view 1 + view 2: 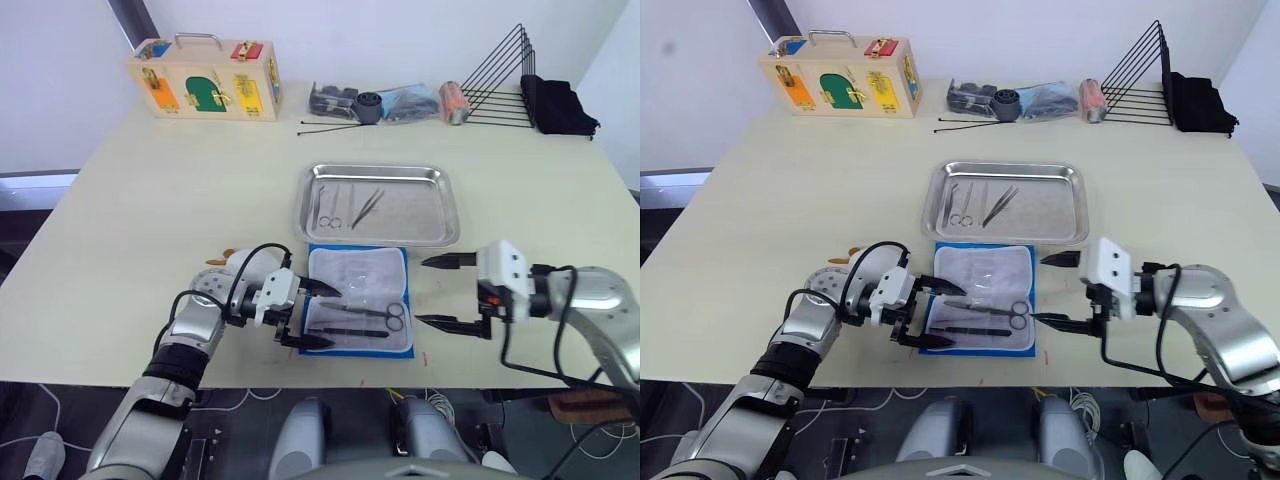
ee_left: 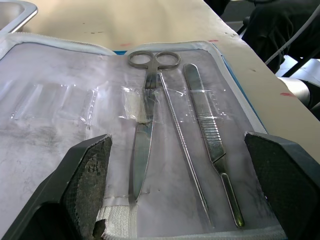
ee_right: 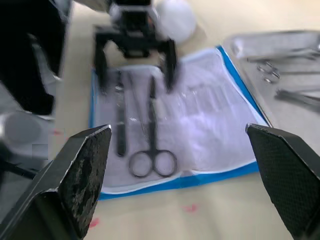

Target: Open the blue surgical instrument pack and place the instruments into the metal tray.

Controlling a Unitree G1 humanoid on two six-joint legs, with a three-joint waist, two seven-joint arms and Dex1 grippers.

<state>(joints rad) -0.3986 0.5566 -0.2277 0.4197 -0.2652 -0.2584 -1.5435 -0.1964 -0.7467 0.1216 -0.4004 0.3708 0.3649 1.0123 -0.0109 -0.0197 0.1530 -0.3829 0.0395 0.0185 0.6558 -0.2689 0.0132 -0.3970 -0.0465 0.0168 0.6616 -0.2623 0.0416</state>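
Near the table's front edge, the pack [image 1: 358, 300] lies open; some instruments [image 1: 345, 208] already sit in the tray [image 1: 440, 232] beyond. Scissors [image 2: 145, 125] and others remain. Left gripper [image 1: 318, 314] and right gripper [image 1: 440, 291] both gape empty.

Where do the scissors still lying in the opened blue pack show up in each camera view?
Left eye view: scissors on the near half of the pack.
Right eye view: scissors, same spot.
Left wrist view: scissors at centre, rings far.
Right wrist view: scissors left of centre, rings near.
Shared landmark: the pack's blue edge.
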